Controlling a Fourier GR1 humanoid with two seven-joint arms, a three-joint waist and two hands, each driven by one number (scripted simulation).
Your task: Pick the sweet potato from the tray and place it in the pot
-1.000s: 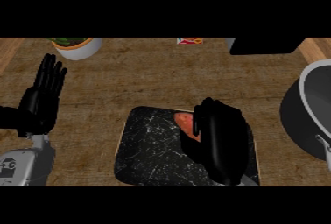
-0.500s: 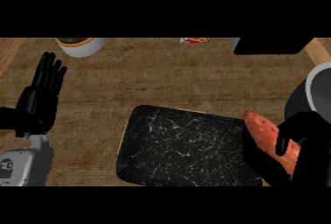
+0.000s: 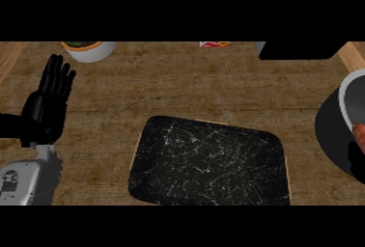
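Observation:
The black marbled tray (image 3: pixel 206 164) lies in the middle of the counter with nothing on it. At the right edge stands the dark pot (image 3: pixel 335 130) with a grey rim, cut off by the view. A sliver of the reddish sweet potato (image 3: pixel 356 135) shows over the pot's inside, right at the edge. Just below it, touching it, is a small black part of my right hand (image 3: pixel 355 154); the rest of that hand is out of view. My left hand (image 3: pixel 46 106) rests open at the left, fingers up, away from the tray.
A white bowl (image 3: pixel 89 49) with something red and green inside stands at the back left. A small red and white item (image 3: pixel 214 44) and a dark box (image 3: pixel 299 49) sit along the back edge.
My right hand has carried the sweet potato off the tray and rightward to the pot, nearly out of view. The tray now lies bare. The left hand has not moved.

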